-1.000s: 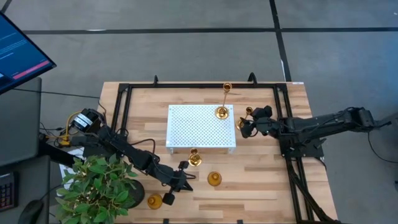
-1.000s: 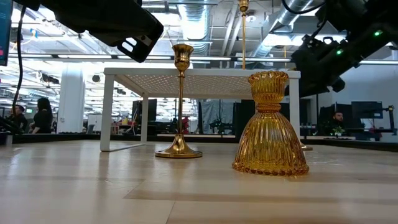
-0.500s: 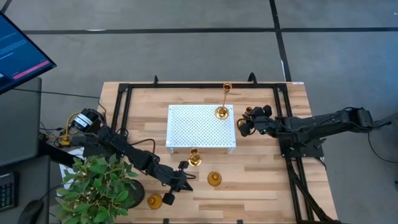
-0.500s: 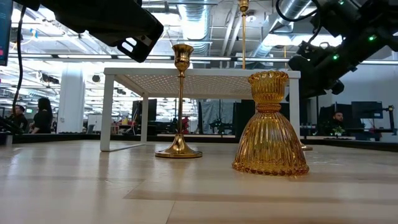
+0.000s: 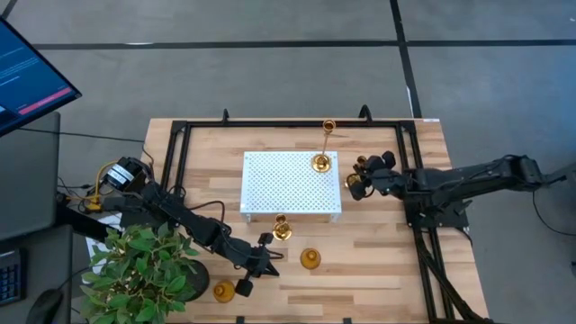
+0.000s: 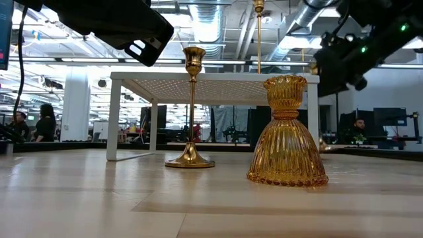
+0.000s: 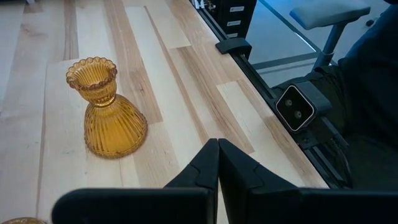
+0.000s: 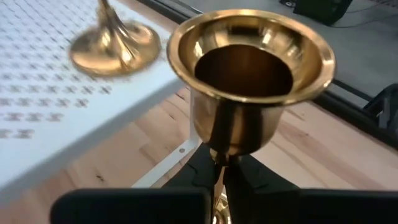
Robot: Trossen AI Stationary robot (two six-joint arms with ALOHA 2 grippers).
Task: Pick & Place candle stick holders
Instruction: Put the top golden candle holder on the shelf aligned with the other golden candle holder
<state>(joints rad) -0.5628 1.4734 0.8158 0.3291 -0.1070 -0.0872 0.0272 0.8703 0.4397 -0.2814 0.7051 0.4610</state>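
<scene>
**Right claw pinches a gold cup by its thin stem**

The small brass holder (image 8: 249, 81) sits right in front of my right claw (image 8: 219, 167). It looks like a shiny cup with a wide rim. My two dark fingers (image 8: 200, 168) are squeezed tight on the skinny stem under the cup. From above, this right claw (image 5: 360, 180) is just to the right of the white tray (image 5: 288, 184), near its right edge.

The tall thin holder (image 5: 322, 148) stands on the far right corner of the tray. A short one with a stem (image 5: 282, 229) stands just in front of the tray. The amber ribbed holder (image 5: 310, 259) sits nearer still, on the bare wood. One more little one is at the near left, by the plant (image 5: 144, 270).

My left claw (image 5: 261, 264) waits at the near side, clenched shut with nothing in it. The amber ribbed holder (image 7: 106, 109) is close by it but not touching.

What could go wrong? The stem is thin and smooth, so I think the cup could slip or tip in my grip if I lift fast. The tray edge is very near, so I could bump it. The tall holder looks easy to knock over if the tray gets a shove
</scene>
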